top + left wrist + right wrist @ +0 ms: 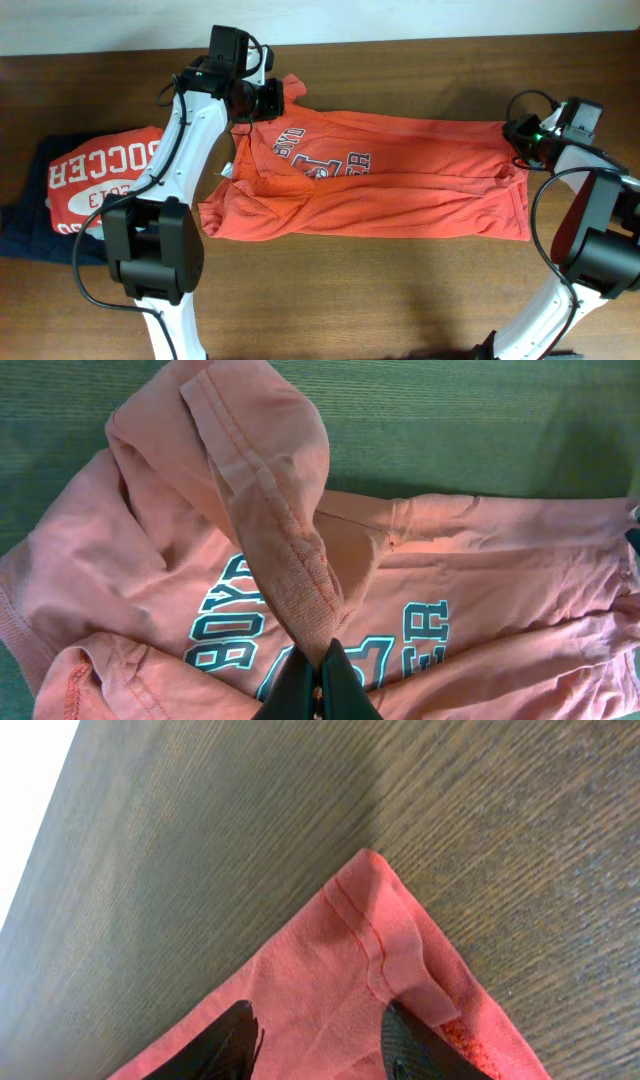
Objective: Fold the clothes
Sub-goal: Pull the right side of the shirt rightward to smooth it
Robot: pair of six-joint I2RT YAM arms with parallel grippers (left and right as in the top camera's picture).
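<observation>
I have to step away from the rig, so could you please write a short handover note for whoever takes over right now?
Left gripper: fingers shut on a stitched hem of the orange T-shirt, held up at its far left end.
Right gripper: fingers open, straddling the shirt's far right corner, which lies flat on the table.
Done: shirt lies lengthwise, print up, apparently with one long fold.
Left: finish the folding.
The red shirt and navy garment lie stacked at the table's left edge.

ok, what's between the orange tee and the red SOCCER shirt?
In the overhead view, the left arm stands in the gap between orange tee and red SOCCER shirt; around it some wood table shows.
</observation>
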